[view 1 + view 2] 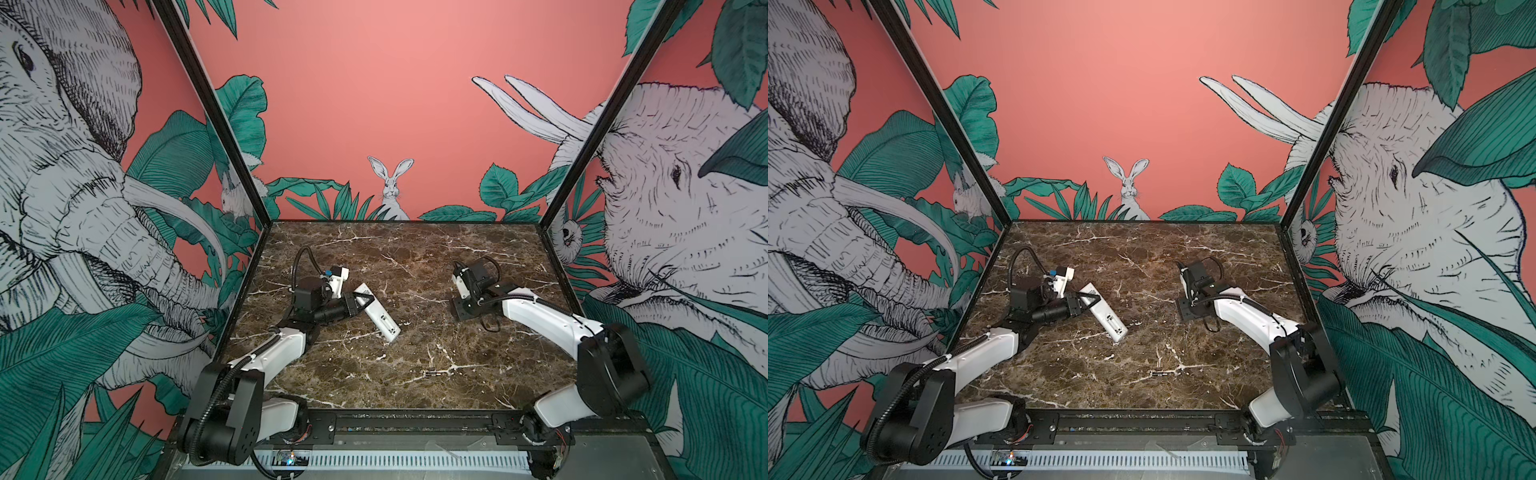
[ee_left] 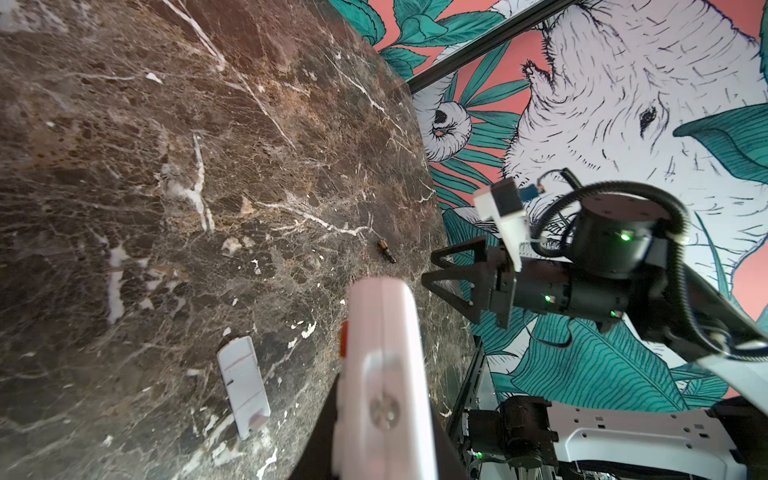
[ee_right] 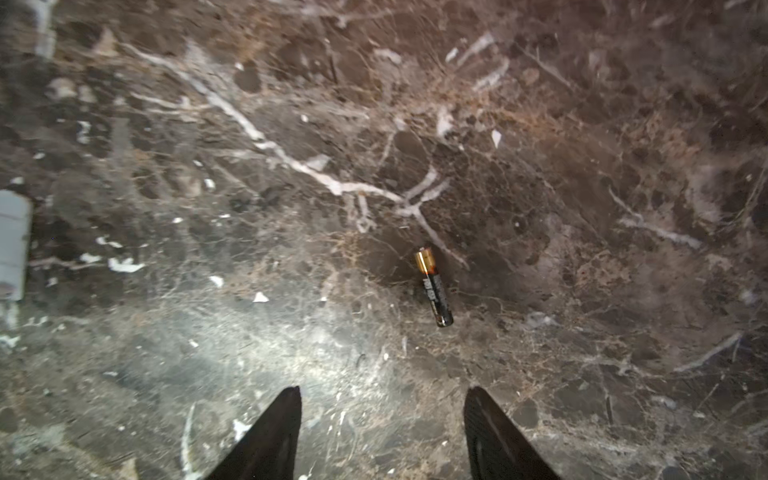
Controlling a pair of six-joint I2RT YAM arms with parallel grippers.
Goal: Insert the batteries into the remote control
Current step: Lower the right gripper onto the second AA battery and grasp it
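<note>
left gripper (image 1: 365, 300) pinching remote control (image 1: 380, 316) | right gripper (image 3: 382, 391) spread | battery (image 3: 434, 291) on table (image 1: 457, 257) | compartment (image 1: 386, 322) contents unclear

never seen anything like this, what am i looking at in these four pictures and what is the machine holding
This is a robot with two arms at a marble table. Two pictures look down on the whole scene from overhead and are nearly alike. The other two come from a camera on each arm's wrist. The left gripper is shut on the remote control, a long white bar with an opening in its back. The right gripper holds nothing: its two black fingers stand apart, and one battery lies on the table ahead of them. A small flat white cover piece also lies on the table.
</note>
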